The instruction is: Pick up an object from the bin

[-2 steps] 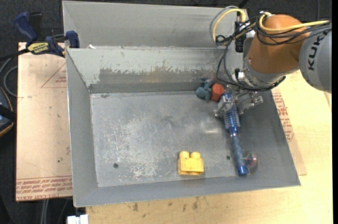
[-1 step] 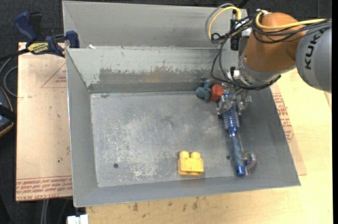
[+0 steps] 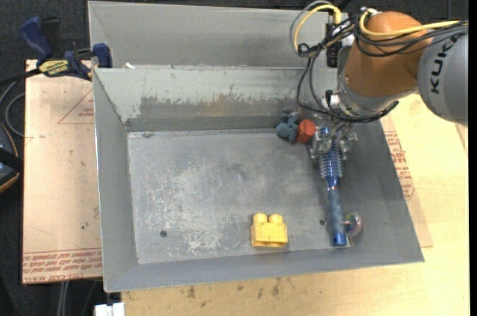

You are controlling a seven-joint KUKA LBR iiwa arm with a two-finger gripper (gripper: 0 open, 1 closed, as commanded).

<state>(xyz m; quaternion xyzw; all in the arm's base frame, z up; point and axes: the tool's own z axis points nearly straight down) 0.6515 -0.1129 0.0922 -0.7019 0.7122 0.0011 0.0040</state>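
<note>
Even, fairly bright light from overhead. Bin (image 3: 209,180) floor lit flat; pale sheen on back wall, darker band at its foot. Shadows short & soft: under yellow block (image 3: 269,230), beside blue tool (image 3: 333,191). Highlight on orange cover (image 3: 380,57). Floor beyond the table much dimmer.

Bin (image 3: 194,188) seen from above, with twelve o'clock at its far wall. Near the floor's front edge, at about five o'clock, sits a toy brick (image 3: 269,230), well apart from everything else. On the right side, from three to four o'clock, a long stick-like tool (image 3: 335,199) lies front to back. A small round piece (image 3: 352,225) lies just right of its near end. The gripper (image 3: 332,141) is over its far end, at two o'clock. Two small lumps (image 3: 294,130) lie together at one o'clock by the far wall, just left of the gripper.
</note>
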